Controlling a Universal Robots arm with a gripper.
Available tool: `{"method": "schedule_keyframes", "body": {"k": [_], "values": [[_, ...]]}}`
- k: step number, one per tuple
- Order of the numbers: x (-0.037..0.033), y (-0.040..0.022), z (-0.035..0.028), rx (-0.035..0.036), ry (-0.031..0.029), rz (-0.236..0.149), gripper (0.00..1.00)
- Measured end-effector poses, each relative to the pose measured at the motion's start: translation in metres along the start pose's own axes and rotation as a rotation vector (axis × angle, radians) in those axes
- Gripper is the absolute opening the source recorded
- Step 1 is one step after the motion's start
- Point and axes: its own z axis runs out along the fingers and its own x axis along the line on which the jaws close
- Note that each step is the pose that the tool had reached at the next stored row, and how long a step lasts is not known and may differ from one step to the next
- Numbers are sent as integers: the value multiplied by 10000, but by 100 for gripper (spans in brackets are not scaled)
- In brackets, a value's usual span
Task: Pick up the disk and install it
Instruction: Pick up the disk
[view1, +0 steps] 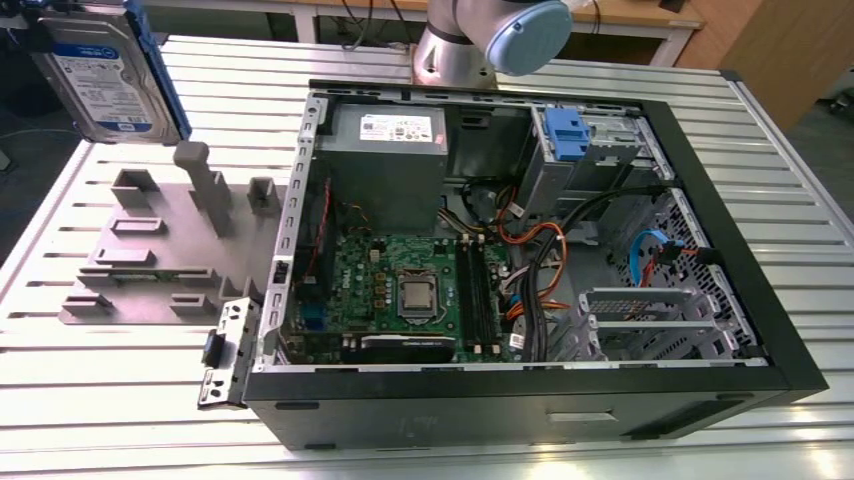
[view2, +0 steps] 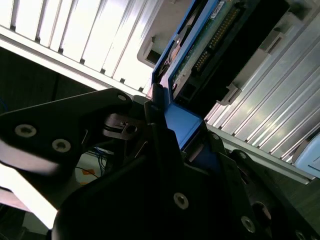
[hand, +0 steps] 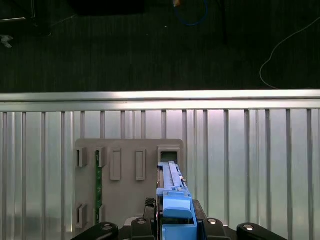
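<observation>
The disk (view1: 104, 72) hangs in the air over the far corner of the desk (view1: 120, 400), at the exterior view's left and well apart from the open case (view1: 507, 392). It stands on end. Its long axis runs close to straight up and down with a slight lean, and the frame edge cuts off its top. The labelled face is turned toward the exterior camera, and the blue bracket (view1: 158, 70) runs down the edge on the exterior view's right.

The claw (hand: 175, 222) is clenched on the disk's upper end, with 1 black finger on each side of the blue bracket, as both wrist views show. The first wrist view looks down the disk's length. It appears edge-on and thin, pointing away from the claw toward the grey plate (hand: 127, 200) lying on the desk below. Its lower end lines up near a square slot (hand: 170, 154) in that plate. A green strip (hand: 98, 180) stands in another slot. In the second wrist view the disk's circuit-board side (view2: 210, 45) is the one on show, with the desk's slats behind it.

The case lies on its side with the lid off. Inside are the green board (view1: 400, 290), a grey box (view1: 387, 140) at the far end and a small blue latch (view1: 567, 135) near the far corner at the exterior view's right. The arm's base (view1: 481, 40) rises just behind the case.
</observation>
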Motion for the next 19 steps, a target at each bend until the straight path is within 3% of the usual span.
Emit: {"method": "schedule_keyframes", "body": {"k": [19], "values": [[1, 0, -78, 1, 37, 0, 36]]}}
